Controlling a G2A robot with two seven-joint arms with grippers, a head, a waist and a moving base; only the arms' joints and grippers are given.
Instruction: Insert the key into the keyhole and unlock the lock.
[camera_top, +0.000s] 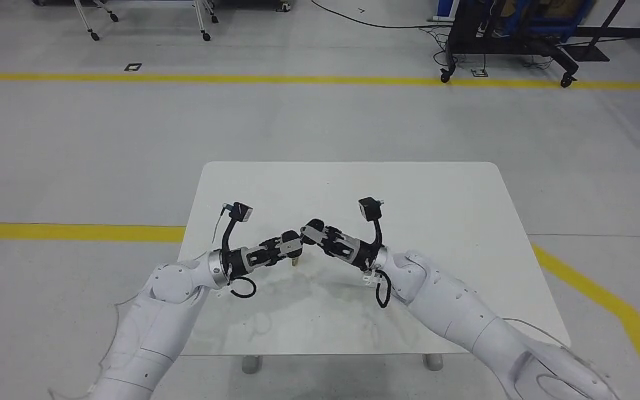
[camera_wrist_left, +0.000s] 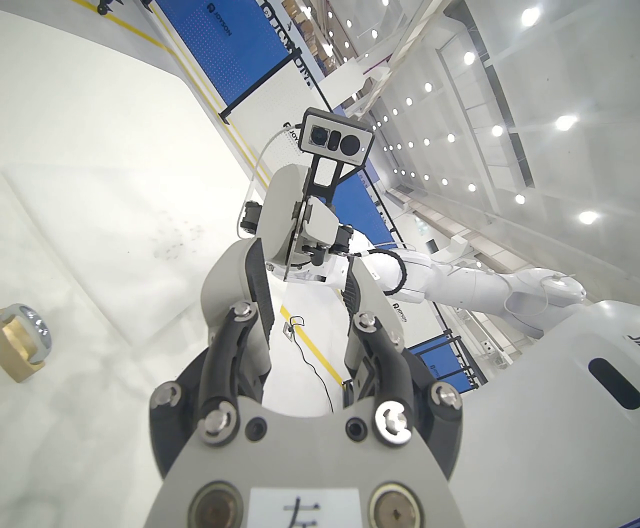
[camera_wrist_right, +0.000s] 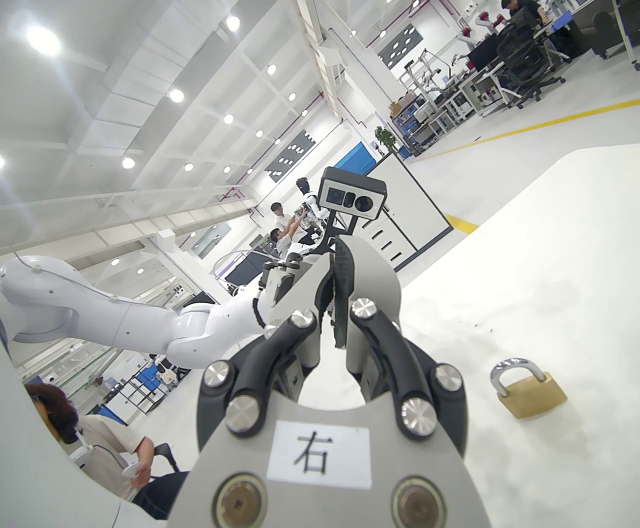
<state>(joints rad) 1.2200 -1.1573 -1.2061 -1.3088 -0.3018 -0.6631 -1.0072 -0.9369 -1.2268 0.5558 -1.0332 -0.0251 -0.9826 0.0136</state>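
Padlock (camera_wrist_right: 532, 395) stands upright on the bench (camera_top: 450, 200) just beneath the meeting tips of the open left pincer (camera_wrist_left: 305, 262) and the right pincer (camera_wrist_right: 340, 262), nearer the left one; the right is closed, pads together, and whether it holds a key cannot be told.

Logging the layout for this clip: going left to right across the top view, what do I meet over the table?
left arm's wrist camera → padlock → right arm's wrist camera
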